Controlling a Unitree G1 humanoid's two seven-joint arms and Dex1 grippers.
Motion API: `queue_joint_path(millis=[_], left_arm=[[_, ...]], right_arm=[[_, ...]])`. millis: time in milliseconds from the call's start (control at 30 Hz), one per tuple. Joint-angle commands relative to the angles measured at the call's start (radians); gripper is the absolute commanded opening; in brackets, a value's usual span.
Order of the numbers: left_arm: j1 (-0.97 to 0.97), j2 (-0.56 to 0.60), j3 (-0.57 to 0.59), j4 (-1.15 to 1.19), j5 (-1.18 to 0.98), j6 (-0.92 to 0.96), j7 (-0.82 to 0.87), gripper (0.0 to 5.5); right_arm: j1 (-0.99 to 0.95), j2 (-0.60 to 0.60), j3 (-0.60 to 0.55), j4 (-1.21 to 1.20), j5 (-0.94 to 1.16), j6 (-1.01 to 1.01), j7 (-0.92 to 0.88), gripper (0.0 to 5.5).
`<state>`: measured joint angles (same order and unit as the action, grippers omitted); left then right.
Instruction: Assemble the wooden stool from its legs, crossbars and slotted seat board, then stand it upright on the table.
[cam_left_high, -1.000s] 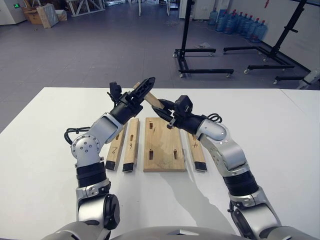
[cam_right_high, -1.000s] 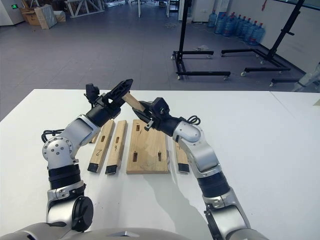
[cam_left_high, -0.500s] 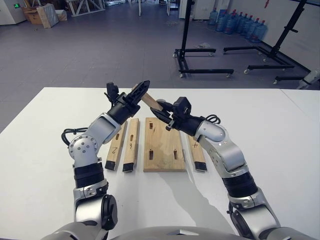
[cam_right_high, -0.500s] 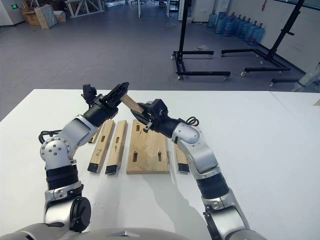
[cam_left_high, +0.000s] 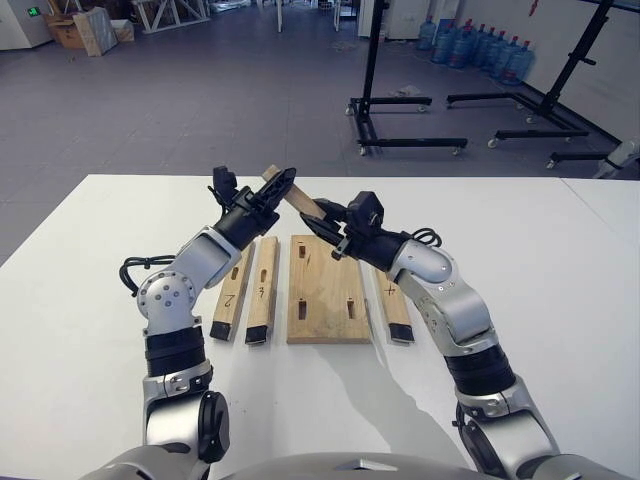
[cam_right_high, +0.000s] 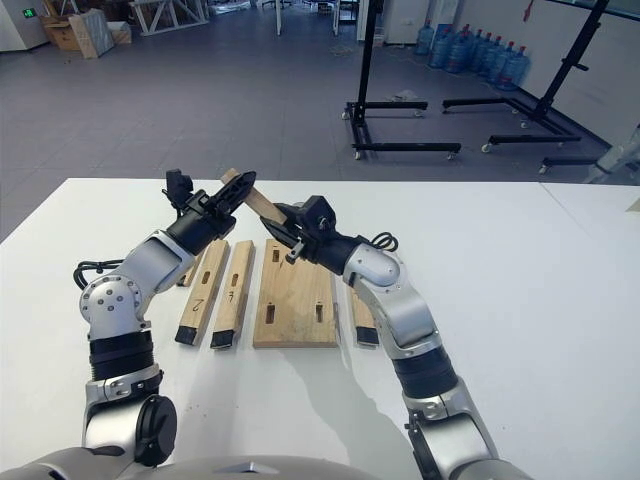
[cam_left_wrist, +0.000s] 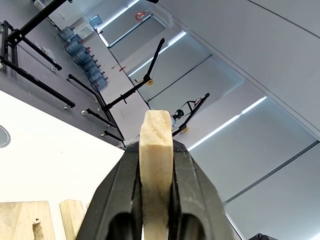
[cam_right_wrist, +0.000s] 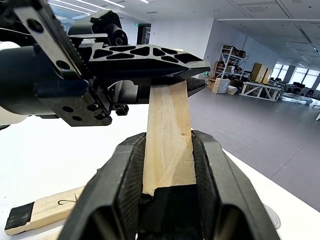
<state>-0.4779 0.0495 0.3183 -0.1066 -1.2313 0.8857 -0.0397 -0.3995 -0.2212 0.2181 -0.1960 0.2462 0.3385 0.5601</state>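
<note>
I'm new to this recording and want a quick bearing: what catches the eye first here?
Both grippers clamp one wooden bar, held tilted in the air over the table's far parts: the left gripper at its upper end, the right gripper at its lower. Beneath, the slotted seat board lies flat on the white table, with two legs on its left and another leg on its right.

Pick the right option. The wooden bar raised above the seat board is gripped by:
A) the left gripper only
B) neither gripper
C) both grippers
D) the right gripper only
C: the left gripper and the right gripper each clamp one end of the wooden bar.
</note>
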Motion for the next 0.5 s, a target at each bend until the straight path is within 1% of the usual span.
queue_joint_path(millis=[33,100,133,167,267,300,333,400,433,467,500], left_arm=[[0.0,0.007,-0.02,0.015,0.026,-0.008,0.005,0.38],[0.0,0.009,-0.017,0.024,0.034,-0.014,0.007,0.38],[-0.001,0.011,-0.016,0.027,0.04,-0.018,0.005,0.38],[-0.001,0.014,-0.015,0.029,0.045,-0.021,0.003,0.38],[0.003,0.025,-0.018,0.038,0.085,-0.035,-0.006,0.38],[0.003,0.033,-0.019,0.044,0.108,-0.045,-0.012,0.38],[0.0,0.053,-0.017,0.051,0.139,-0.059,-0.019,0.38],[-0.001,0.125,-0.002,0.049,0.212,-0.089,-0.036,0.38],[0.018,0.201,0.006,0.018,0.279,-0.113,-0.049,0.38],[0.039,0.26,0.013,-0.018,0.328,-0.127,-0.061,0.38],[0.063,0.306,0.045,-0.06,0.35,-0.136,-0.058,0.38]], right_arm=[[0.013,0.007,0.019,-0.014,-0.003,0.013,0.004,1.28],[0.017,0.002,0.035,-0.015,-0.012,0.027,0.006,1.28],[0.02,-0.001,0.042,-0.015,-0.003,0.065,0.007,1.66],[0.023,-0.002,0.047,-0.014,0.002,0.089,0.008,1.8],[0.033,0.003,0.048,-0.009,0.01,0.133,0.007,2.49],[0.037,-0.003,0.043,-0.011,0.014,0.147,0.01,2.59],[0.046,-0.027,0.03,-0.02,0.019,0.156,0.023,2.84],[0.068,-0.095,-0.025,-0.053,0.035,0.178,0.052,3.17],[0.092,-0.155,-0.081,-0.084,0.052,0.194,0.076,3.38],[0.118,-0.201,-0.13,-0.114,0.066,0.206,0.093,3.57],[0.152,-0.246,-0.197,-0.142,0.084,0.22,0.098,3.74]])
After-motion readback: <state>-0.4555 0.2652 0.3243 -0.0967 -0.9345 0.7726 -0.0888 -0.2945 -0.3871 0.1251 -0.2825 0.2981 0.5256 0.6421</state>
